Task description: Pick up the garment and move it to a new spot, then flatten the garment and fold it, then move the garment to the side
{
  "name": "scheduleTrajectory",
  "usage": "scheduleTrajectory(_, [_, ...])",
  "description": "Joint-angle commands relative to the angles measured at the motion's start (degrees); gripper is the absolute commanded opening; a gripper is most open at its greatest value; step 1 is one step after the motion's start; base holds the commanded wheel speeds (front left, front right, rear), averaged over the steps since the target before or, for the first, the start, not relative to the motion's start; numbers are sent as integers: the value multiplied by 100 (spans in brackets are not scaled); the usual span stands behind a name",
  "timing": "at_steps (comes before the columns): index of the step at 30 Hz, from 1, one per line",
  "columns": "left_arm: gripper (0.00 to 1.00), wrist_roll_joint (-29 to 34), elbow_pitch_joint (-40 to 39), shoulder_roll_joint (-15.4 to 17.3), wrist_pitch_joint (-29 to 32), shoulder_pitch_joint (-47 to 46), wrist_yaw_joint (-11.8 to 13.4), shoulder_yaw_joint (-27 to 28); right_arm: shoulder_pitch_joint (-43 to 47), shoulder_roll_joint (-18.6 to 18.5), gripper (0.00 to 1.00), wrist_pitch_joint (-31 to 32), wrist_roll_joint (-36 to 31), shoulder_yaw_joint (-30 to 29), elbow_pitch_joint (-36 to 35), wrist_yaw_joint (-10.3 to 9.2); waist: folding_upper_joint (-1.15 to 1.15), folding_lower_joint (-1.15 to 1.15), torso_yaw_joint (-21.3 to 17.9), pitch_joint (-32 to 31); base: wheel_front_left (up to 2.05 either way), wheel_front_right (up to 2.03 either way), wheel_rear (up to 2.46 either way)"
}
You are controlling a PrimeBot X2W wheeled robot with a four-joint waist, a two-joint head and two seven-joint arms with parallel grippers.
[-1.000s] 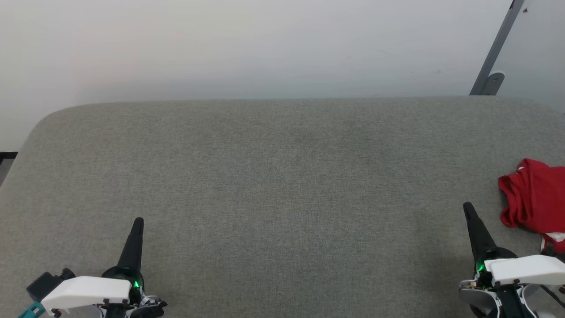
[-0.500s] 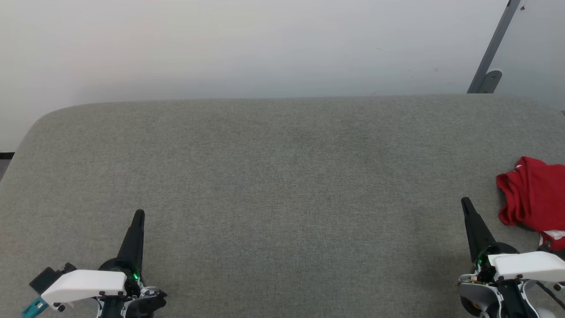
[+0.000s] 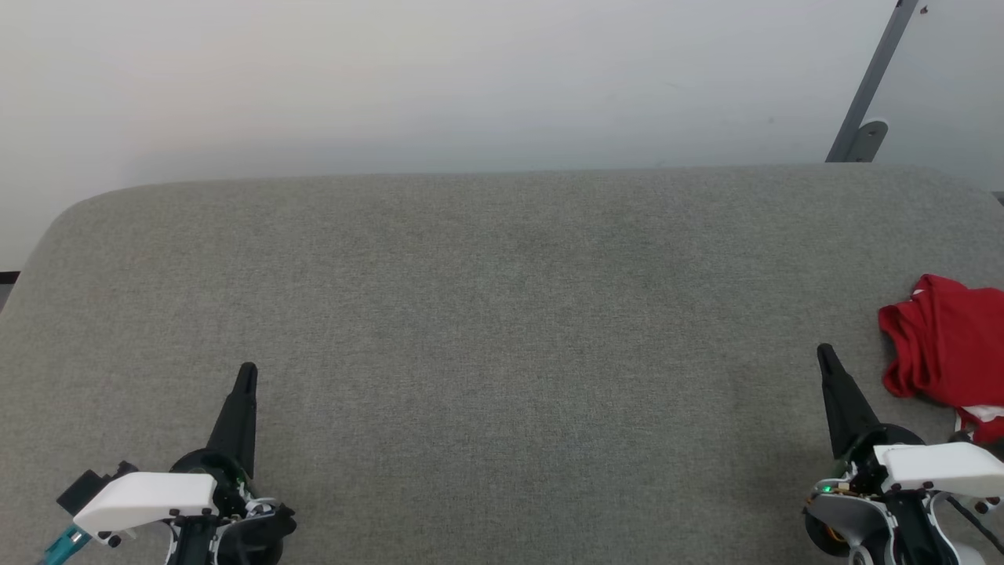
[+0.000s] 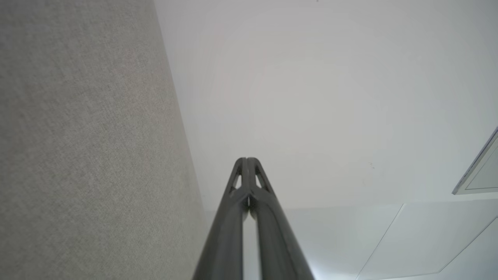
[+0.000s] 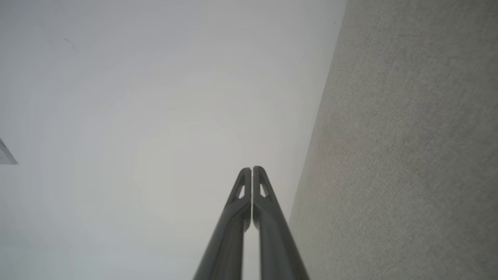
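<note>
The garment (image 3: 947, 345) is a crumpled bright red shirt lying at the far right edge of the grey fabric surface (image 3: 502, 329), partly cut off by the head view's border, with a bit of white showing at its lower part. My right gripper (image 3: 825, 355) is shut and empty, a short way left of the shirt and apart from it; its fingers (image 5: 253, 175) meet at the tips. My left gripper (image 3: 247, 371) is shut and empty at the lower left, far from the shirt, with its fingertips (image 4: 246, 161) pressed together.
A pale wall (image 3: 471, 78) rises behind the far edge of the surface. A grey metal bar (image 3: 867, 94) leans at the upper right. The surface's rounded left corner (image 3: 63, 227) drops off to a dark floor strip.
The head view has shifted slightly, so the surface and shirt sit a little higher and further left. Both grippers have crept forward a little. Both stay shut.
</note>
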Motion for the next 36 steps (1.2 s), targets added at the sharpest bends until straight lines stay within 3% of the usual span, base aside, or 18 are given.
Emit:
scheduleTrajectory(1, [0,-68,10,-10,31,-103,12,32,-85,11,0,38,88,11,23,0,0,0,-3,2,0,0,0])
scheduleTrajectory(36, [0,-53,18,-46,81,-109,12,81,-74,11,0,34,134,12,24,0,0,0,-9,5,0,0,0])
